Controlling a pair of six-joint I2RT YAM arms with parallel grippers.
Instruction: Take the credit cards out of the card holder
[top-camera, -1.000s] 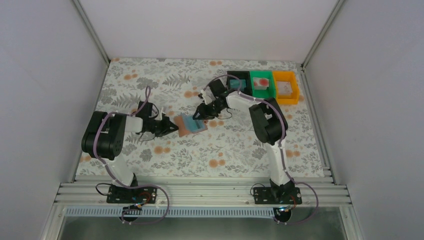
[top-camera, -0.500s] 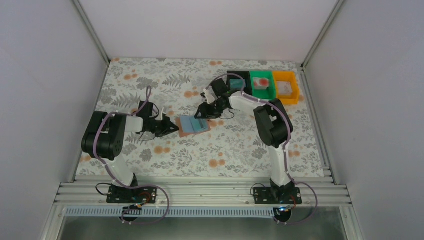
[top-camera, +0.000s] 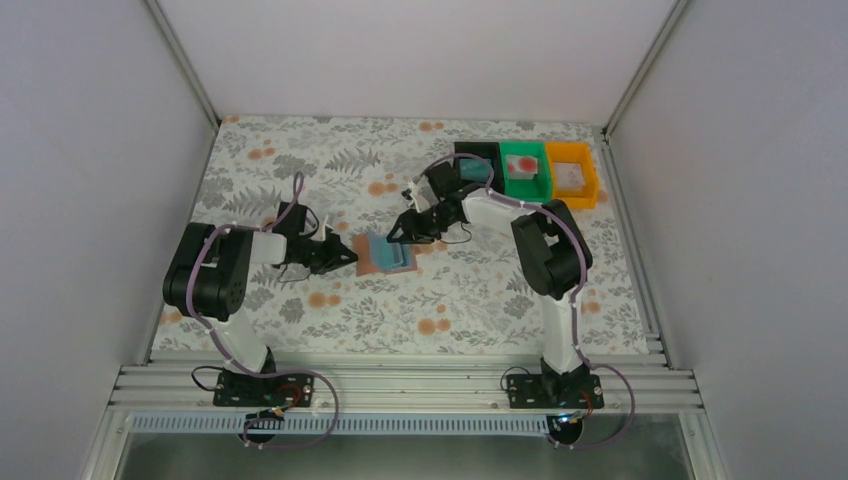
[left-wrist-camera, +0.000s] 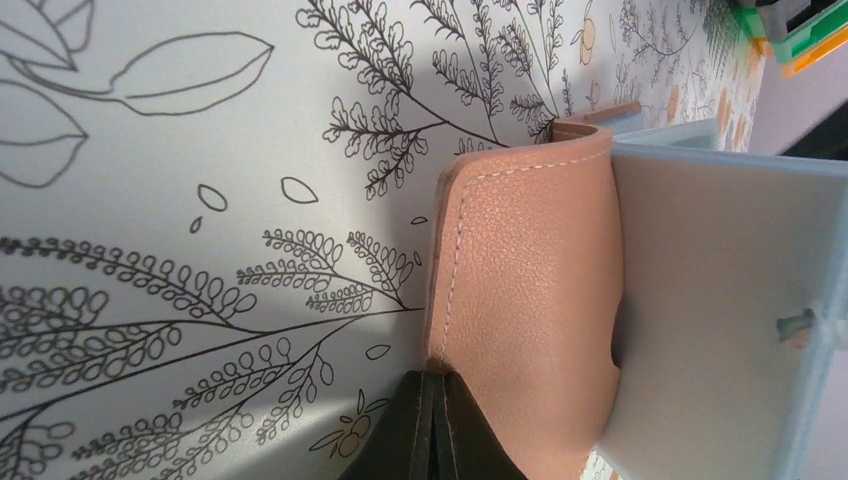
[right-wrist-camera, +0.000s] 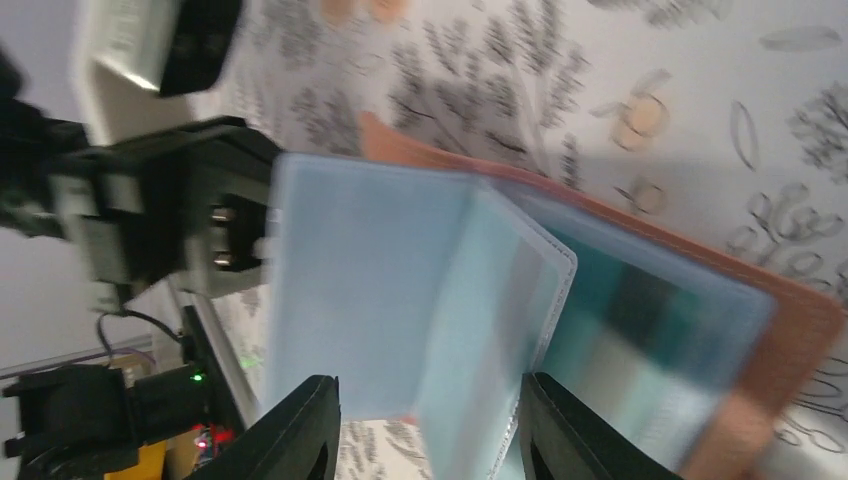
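Note:
The card holder (top-camera: 386, 252) lies mid-table, salmon-tan outside, light blue inside. My left gripper (top-camera: 345, 256) is shut on its left edge; in the left wrist view the closed fingertips (left-wrist-camera: 432, 425) pinch the salmon cover (left-wrist-camera: 530, 290). My right gripper (top-camera: 400, 232) is open over the holder's far side. In the right wrist view a light blue pocket leaf (right-wrist-camera: 480, 330) stands up between its spread fingers (right-wrist-camera: 558, 440). A teal credit card (right-wrist-camera: 640, 320) shows inside a pocket. Other credit cards lie in the bins: white with a red mark (top-camera: 524, 165) and a whitish one (top-camera: 570, 176).
Black (top-camera: 482, 152), green (top-camera: 540, 185) and orange (top-camera: 592, 188) bins stand in a row at the back right, just behind the right arm. White enclosure walls stand on both sides. The floral cloth (top-camera: 300, 160) covers the table.
My right gripper has moved left and nearer, onto the holder. The holder's blue leaf has lifted and the holder looks narrower. The left gripper has kept its hold.

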